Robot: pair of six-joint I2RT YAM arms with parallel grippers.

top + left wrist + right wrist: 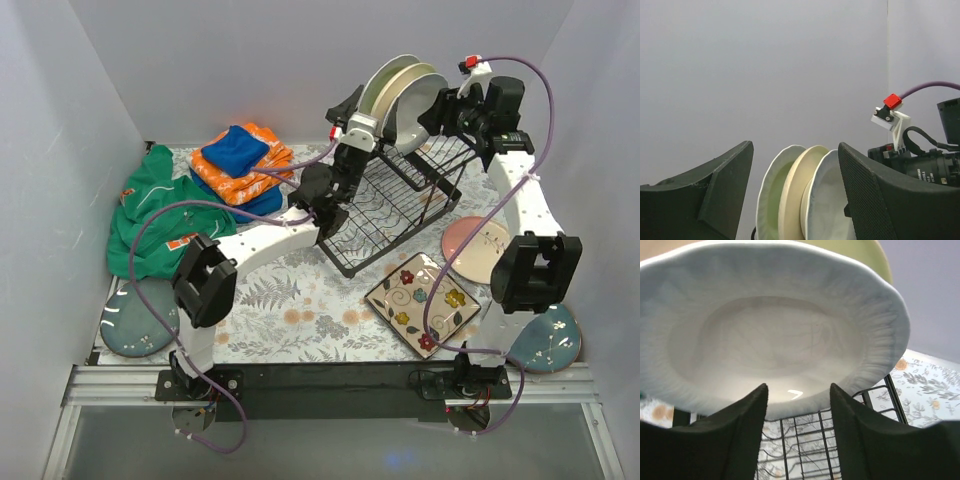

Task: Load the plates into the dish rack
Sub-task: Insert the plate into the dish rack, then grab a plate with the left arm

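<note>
Standing on edge in the raised far section of the black wire dish rack, three plates sit side by side: a pale green-tinted plate on the left, a cream plate in the middle and a white plate on the right.

The left gripper hovers at the left side of the row. Its jaws are spread wide and hold nothing. In the left wrist view its dark fingers frame all three rims, with a clear gap beside the green-tinted one.

The right gripper faces the white plate from the right. It too is parted and empty-handed. The right wrist view shows its fingers apart just below the plate's fluted rim, with rack wires visible through the gap.

Four plates lie flat on the fern-print tablecloth, outside the rack. A pink-and-cream plate is just right of the rack. A square flowered plate is near and slightly right of it. A dark teal plate sits at the near left corner, partly under the left arm. A second teal plate sits at the near right.

Folded orange and blue cloths are stacked at the far left, beside a crumpled green garment.
</note>
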